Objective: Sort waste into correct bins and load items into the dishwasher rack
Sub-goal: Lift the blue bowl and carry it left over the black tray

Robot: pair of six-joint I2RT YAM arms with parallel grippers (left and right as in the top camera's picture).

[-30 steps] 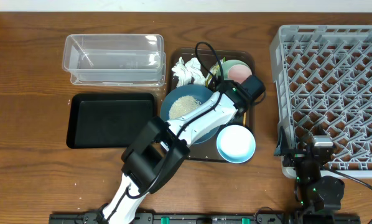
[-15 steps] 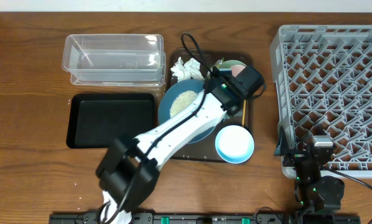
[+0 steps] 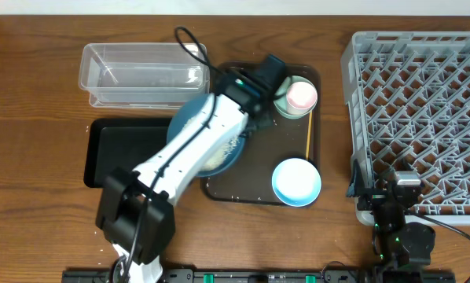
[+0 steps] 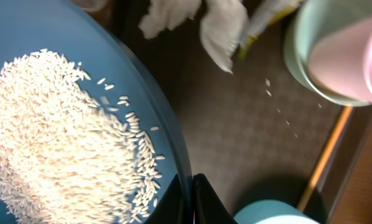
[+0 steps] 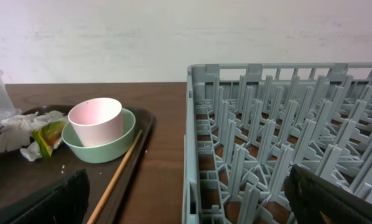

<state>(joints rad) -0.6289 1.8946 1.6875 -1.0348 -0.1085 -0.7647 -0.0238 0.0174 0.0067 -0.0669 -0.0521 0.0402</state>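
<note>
My left end effector (image 4: 191,200) is clamped on the rim of the blue plate (image 4: 30,28), which carries rice (image 4: 55,137). My right end effector (image 5: 186,183) stands apart beside the rack (image 5: 267,118).

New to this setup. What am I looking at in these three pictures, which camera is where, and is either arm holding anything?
Two robot arms with two-finger grippers work at a wooden table. One picture looks down from above; the other two come from a camera on each wrist. On the table: a clear tub, a black tray, a brown tray and a grey dish rack. The brown tray holds a tissue, a wrapper, a pink cup in a green bowl, a small blue bowl and a chopstick. The left gripper is shut on the rim of a blue plate heaped with rice. The right gripper is open and empty, by the rack.
</note>
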